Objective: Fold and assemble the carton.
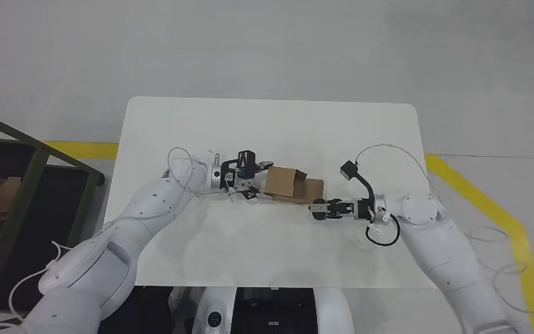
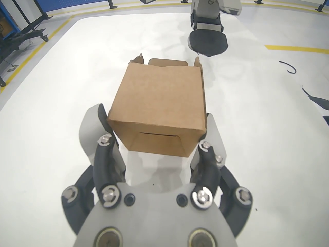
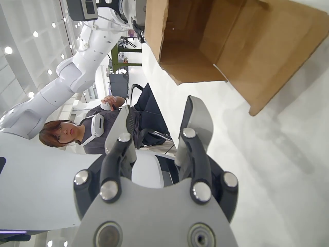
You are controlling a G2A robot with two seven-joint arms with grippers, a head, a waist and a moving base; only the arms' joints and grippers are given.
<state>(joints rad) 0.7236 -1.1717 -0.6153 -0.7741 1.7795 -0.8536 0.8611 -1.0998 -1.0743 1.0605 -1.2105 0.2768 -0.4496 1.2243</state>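
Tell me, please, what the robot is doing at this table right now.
The robot is partway through assembling a brown carton. The carton is held on its side above the white table, and the left gripper is shut on its near, closed end, one finger on each side wall. The other end of the carton is open and not yet folded shut. The right gripper sits just short of that open end, fingers apart, holding nothing.

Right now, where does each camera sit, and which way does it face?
Top view: above the arms, facing down on the white table, brown cardboard carton, left gripper and right gripper.
Left wrist view: behind the left gripper, holding the carton's end.
Right wrist view: behind the open right gripper, facing the carton's mouth.
Both wrist views share the carton.
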